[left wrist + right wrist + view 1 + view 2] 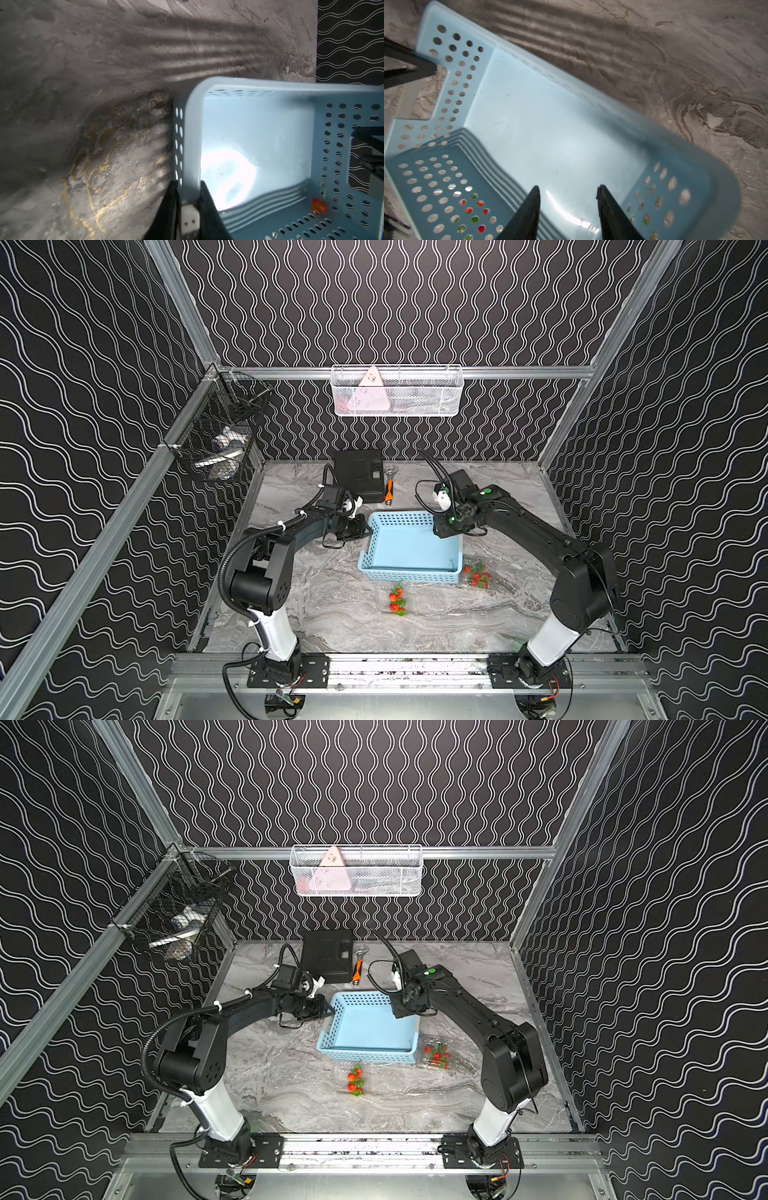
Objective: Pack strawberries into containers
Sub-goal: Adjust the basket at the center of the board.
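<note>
Grey marbled tabletop (332, 626) fills the floor of a cell with black walls covered in white wavy lines. At its middle sits a light blue basket (409, 574) with perforated sides, and nothing shows on its floor in both top views.

The left gripper (188, 185) is clamped on the basket's left wall, 1 finger outside and 1 inside the rim. The right gripper (568, 187) hangs over the basket's far right corner with its 2 fingers spread apart and nothing between them.

The strawberries (397, 601) lie outside the basket in 2 groups. 1 group rests on the table just in front of the basket's near wall, and a second cluster (477, 576) lies just beside its near right corner. Each group sits within 1 of the 2 clear containers (343, 1073), the other (432, 1041) showing only as faint glossy edges; whether their lids are open cannot be told.

A black case (359, 475) and an orange-handled wrench (389, 489) lie by the back wall.
</note>
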Robot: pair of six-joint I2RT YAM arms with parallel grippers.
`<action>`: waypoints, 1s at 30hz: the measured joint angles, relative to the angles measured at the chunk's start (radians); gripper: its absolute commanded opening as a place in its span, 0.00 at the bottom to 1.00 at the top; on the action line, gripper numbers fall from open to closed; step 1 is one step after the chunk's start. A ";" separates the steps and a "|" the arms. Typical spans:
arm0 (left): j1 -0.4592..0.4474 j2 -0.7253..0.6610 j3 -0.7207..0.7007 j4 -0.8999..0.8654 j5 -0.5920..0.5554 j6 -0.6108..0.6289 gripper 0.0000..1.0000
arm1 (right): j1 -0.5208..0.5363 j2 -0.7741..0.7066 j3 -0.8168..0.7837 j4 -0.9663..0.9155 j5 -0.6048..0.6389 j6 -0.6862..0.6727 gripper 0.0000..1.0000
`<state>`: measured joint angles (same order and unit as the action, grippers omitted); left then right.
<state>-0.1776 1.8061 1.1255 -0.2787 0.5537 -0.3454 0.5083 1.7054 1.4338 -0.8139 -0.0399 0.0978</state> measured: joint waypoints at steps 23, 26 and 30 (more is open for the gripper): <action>0.003 0.049 0.158 -0.042 -0.101 -0.040 0.15 | 0.066 0.149 0.117 -0.001 -0.278 -0.131 0.48; 0.003 0.054 0.168 -0.042 -0.108 -0.032 0.15 | 0.068 0.209 0.134 0.036 -0.334 -0.131 0.48; 0.003 0.062 0.168 -0.043 -0.113 -0.022 0.16 | 0.079 0.289 0.161 0.110 -0.406 -0.114 0.48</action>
<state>-0.1741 1.8679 1.2938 -0.3218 0.4408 -0.3672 0.5877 1.9945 1.5944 -0.7040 -0.4454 -0.0162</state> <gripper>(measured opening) 0.163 0.482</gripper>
